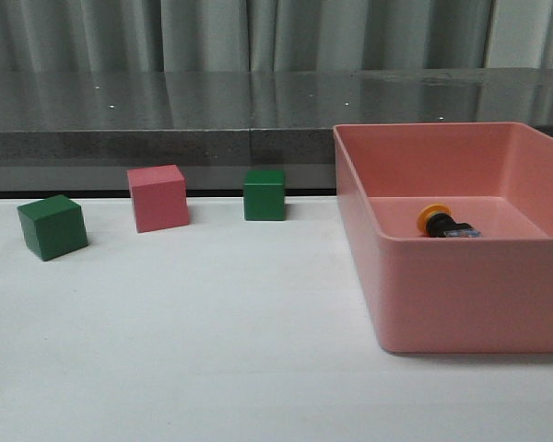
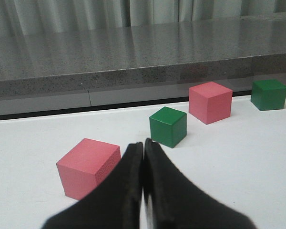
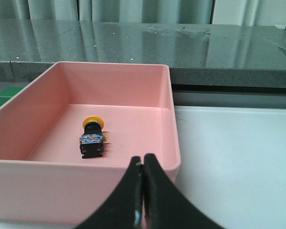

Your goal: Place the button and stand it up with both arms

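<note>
Nearest the front camera stands a pink rectangular plastic bin (image 1: 461,295) on the white table (image 1: 184,350), on the right side. Inside it, the small push-button with yellow mushroom cap and black body (image 1: 445,224) lies on its side on the bin floor, cap toward the left. Left of the bin, along the table's far edge, sit a green cube (image 1: 264,194), a pink cube (image 1: 158,197) and a second green cube (image 1: 52,226), each apart from the others; neither arm shows in this view. Left wrist view: the black left gripper (image 2: 143,145) has its fingers pressed together, holding nothing, above the table just short of another pink cube (image 2: 88,167); three more cubes lie beyond. Right wrist view: the black right gripper (image 3: 143,161) is likewise closed and empty, at the bin's near wall, the button lying beyond it, clear-blue base toward the camera.
</note>
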### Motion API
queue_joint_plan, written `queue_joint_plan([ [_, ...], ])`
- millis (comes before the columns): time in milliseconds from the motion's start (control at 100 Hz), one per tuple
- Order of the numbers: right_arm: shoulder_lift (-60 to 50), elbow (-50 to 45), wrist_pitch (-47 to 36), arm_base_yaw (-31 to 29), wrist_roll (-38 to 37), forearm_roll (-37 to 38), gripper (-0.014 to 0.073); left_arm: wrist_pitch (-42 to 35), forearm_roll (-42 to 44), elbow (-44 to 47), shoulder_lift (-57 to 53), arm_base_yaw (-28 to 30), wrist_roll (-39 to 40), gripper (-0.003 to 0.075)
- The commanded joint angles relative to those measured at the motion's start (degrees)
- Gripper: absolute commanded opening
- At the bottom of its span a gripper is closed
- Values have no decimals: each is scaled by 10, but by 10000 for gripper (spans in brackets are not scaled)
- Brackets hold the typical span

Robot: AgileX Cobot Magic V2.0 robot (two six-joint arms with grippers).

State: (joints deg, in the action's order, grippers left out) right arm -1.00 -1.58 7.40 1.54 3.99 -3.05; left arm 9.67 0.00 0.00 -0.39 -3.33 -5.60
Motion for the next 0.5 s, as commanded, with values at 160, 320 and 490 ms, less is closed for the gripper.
queue_joint_plan([
  [160, -8, 9, -48, 0, 4, 6, -66, -45, -5, 25, -18, -1, 6, -19],
  [320, -8, 9, -48, 0, 4, 6, -66, -45, -5, 25, -18, -1, 6, -19],
  [490, -8, 9, -53, 0, 4, 7, -66, -45, -5, 25, -18, -1, 6, -19],
])
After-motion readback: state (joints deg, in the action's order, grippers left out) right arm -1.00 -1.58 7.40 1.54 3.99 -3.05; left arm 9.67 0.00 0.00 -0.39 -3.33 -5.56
